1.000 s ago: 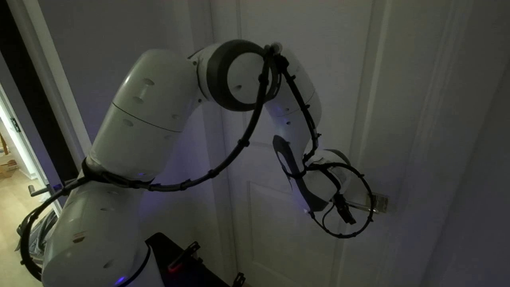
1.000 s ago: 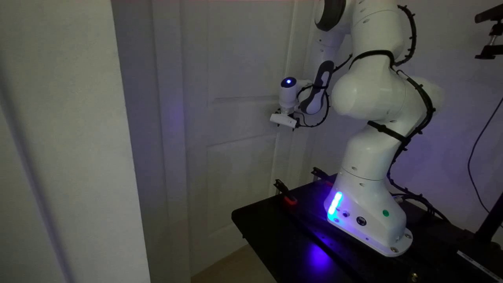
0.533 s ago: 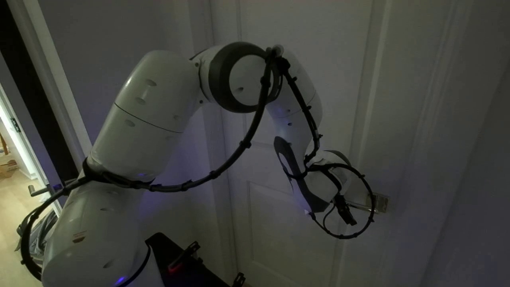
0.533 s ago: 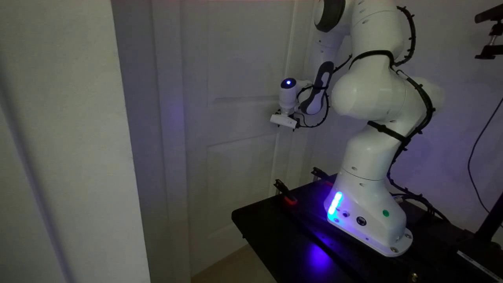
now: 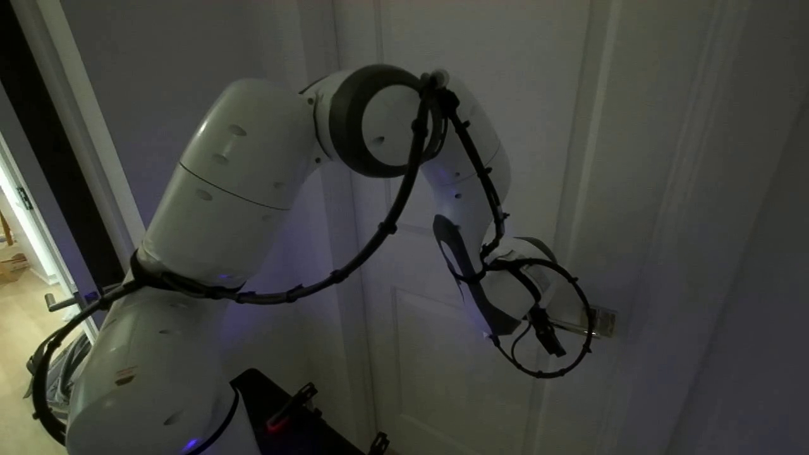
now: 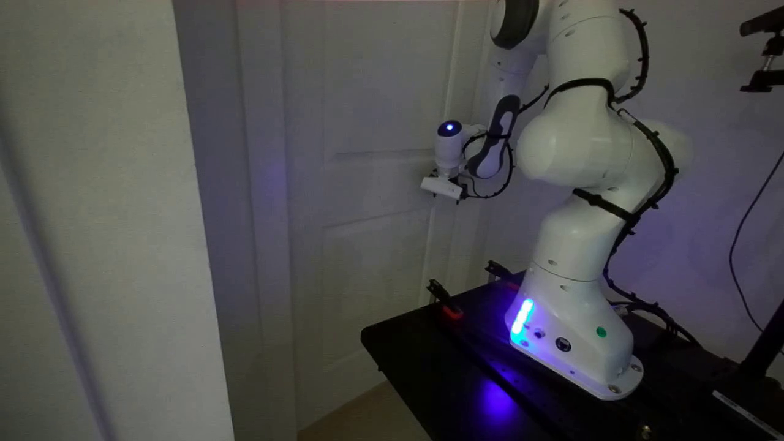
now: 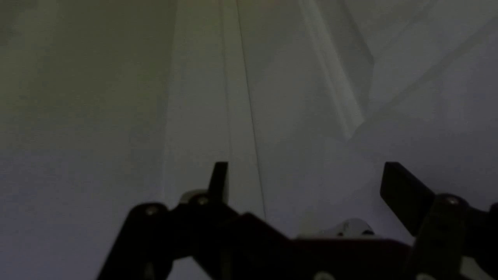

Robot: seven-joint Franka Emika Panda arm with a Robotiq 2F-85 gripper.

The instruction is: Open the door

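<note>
The tall white panelled door (image 5: 537, 76) fills the middle of an exterior view, behind the arm. It also shows in an exterior view (image 6: 373, 110) and in the wrist view (image 7: 288, 109). It looks flush with its frame, with a thin seam along the edge. The small silver lever handle (image 5: 605, 321) is just right of my wrist, its lever partly behind cables and wrist. My gripper (image 7: 306, 167) is open, fingers wide apart, nothing held between them. A pale rounded shape with dark spots sits low between the fingers; I cannot tell whether it is the handle. The wrist hides the fingers outside.
The black table (image 6: 404, 349) carries the arm base and clamps (image 6: 450, 306) by the door. A pale wall (image 6: 122, 245) stands near the door frame (image 6: 263, 184). A lit doorway (image 5: 25, 303) is at the far left. Cables loop around my wrist.
The arm sank very slightly half a second ago and is now a touch higher again. The door and handle look unchanged.
</note>
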